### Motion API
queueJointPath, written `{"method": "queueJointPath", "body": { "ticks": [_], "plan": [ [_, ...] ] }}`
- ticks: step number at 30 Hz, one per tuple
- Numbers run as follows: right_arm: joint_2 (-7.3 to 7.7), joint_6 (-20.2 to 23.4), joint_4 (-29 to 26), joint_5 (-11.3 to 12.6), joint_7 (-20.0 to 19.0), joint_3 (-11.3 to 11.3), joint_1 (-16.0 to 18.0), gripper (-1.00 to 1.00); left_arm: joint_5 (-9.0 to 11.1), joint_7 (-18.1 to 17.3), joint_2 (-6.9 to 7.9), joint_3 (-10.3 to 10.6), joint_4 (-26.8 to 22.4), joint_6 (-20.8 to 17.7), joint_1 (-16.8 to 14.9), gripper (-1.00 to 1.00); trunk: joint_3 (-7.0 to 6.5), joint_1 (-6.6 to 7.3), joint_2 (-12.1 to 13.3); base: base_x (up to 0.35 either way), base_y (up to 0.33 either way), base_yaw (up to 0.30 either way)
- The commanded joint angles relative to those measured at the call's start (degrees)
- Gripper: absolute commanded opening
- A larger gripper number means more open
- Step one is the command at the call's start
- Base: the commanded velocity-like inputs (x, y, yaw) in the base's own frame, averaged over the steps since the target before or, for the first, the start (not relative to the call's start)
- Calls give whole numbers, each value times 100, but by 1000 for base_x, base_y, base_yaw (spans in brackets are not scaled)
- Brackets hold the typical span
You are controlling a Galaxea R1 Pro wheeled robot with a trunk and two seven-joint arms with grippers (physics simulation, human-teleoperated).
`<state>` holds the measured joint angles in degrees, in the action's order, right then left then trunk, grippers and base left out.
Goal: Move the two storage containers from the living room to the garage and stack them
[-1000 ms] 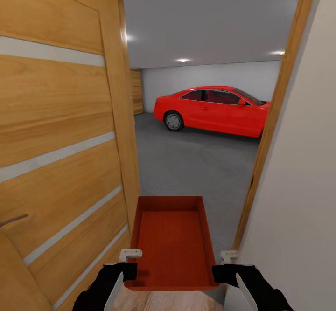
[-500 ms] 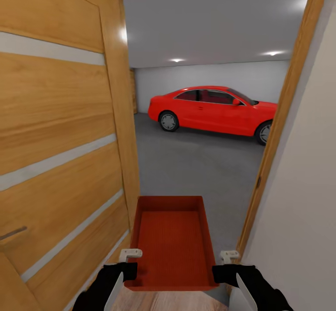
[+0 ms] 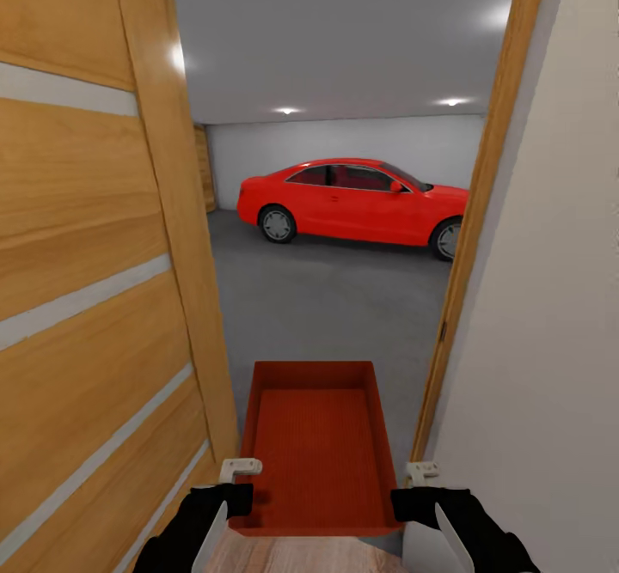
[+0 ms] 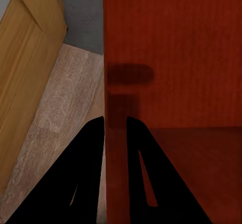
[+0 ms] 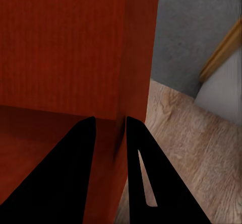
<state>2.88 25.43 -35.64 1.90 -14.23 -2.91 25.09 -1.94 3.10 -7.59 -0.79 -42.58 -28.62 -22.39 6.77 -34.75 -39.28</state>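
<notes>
Head view looks through an open doorway: the storage container (image 3: 314, 444), red-orange and empty, is carried low in front between both arms, over the threshold where light wood planks (image 3: 301, 553) meet the grey garage floor (image 3: 335, 307). Left gripper (image 3: 232, 494) is clamped on its left wall, right gripper (image 3: 411, 496) on its right wall; each wrist view shows black fingers (image 4: 91, 148) (image 5: 133, 143) straddling a wall. A striped wooden door (image 3: 86, 298) stands at left. A red car (image 3: 352, 201) is parked beyond. No readable writing anywhere.
</notes>
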Motion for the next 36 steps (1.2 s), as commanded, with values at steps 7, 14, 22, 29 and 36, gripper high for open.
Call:
{"method": "queueJointPath", "body": {
  "ticks": [7,14,22,29,36],
  "plan": [
    [29,-319,-14,-58,19,-46,6,-100,-128,33,3,-27,-5,-38,-3,-100,10,-4,-8,69,52,-275],
    [29,-319,-14,-57,17,-45,5,-100,-131,33,4,-31,-5,-45,-3,-100,10,-4,-8,33,215,-238],
    [29,-319,-14,-58,17,-44,6,-100,-132,33,5,-32,-5,-44,-3,-100,10,-4,-8,1,286,-24],
    [29,-319,-14,-50,21,-44,5,-100,-128,33,4,-29,-5,-39,-3,-100,10,-4,-8,0,137,-1],
    [-99,-121,11,-58,38,20,5,-100,-4,52,-1,-19,-33,162,-3,-100,10,-4,-9,0,3,0]
  ]
}}
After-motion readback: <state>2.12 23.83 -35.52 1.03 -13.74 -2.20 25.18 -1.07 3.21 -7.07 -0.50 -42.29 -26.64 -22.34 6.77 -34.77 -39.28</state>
